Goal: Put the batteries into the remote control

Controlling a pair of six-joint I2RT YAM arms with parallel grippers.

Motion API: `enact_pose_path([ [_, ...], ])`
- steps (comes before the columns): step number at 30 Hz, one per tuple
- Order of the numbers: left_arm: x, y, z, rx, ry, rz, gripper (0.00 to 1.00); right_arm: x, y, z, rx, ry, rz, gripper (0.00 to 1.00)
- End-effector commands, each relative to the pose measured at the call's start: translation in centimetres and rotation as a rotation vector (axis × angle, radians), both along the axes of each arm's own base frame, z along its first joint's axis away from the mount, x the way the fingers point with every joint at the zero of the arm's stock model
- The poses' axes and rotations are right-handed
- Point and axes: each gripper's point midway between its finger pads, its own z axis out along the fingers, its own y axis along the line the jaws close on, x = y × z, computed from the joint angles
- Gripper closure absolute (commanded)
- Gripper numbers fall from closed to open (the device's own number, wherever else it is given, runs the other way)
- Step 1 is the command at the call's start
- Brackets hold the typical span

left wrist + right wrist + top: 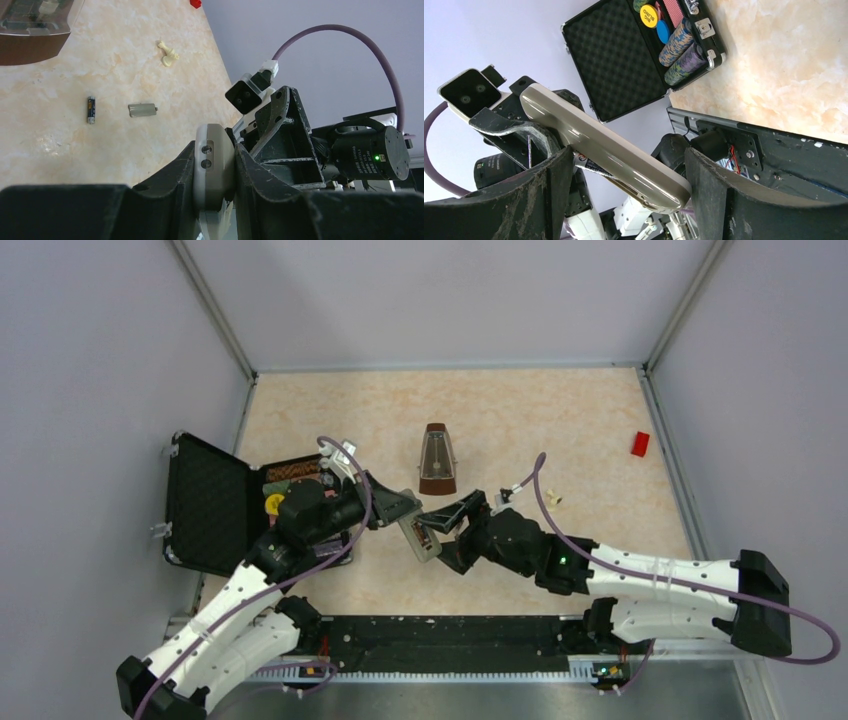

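Observation:
The remote control (421, 537), a slim pale handset, is held off the table with my left gripper (400, 508) shut on one end of it (216, 165). My right gripper (626, 152) is open with its fingers on either side of the remote's other end (604, 145). One finger (549, 175) touches a labelled battery (585, 162) lying in the remote's underside. The other finger (709, 180) stands right at the remote's rounded tip. A second battery (91, 110) lies on the table, with a small grey cover piece (142, 109) beside it.
A brown metronome (436, 460) stands just behind the grippers. An open black case of poker chips (210, 505) sits at the left. A small white piece (553, 499) and a red block (640, 443) lie to the right.

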Motion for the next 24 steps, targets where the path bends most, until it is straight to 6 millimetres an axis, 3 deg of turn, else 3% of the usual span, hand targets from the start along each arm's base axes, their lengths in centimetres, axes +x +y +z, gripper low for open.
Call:
enact_pose_path([
  [1, -0.2, -0.1, 1.1, -0.002, -0.009, -0.012, 1.0, 0.4, 0.3, 2.3, 0.083, -0.032, -0.001, 0.34],
  [24, -0.6, 0.1, 5.4, -0.156, 0.165, 0.041, 1.0, 0.3, 0.8, 2.7, 0.064, -0.084, 0.065, 0.62],
])
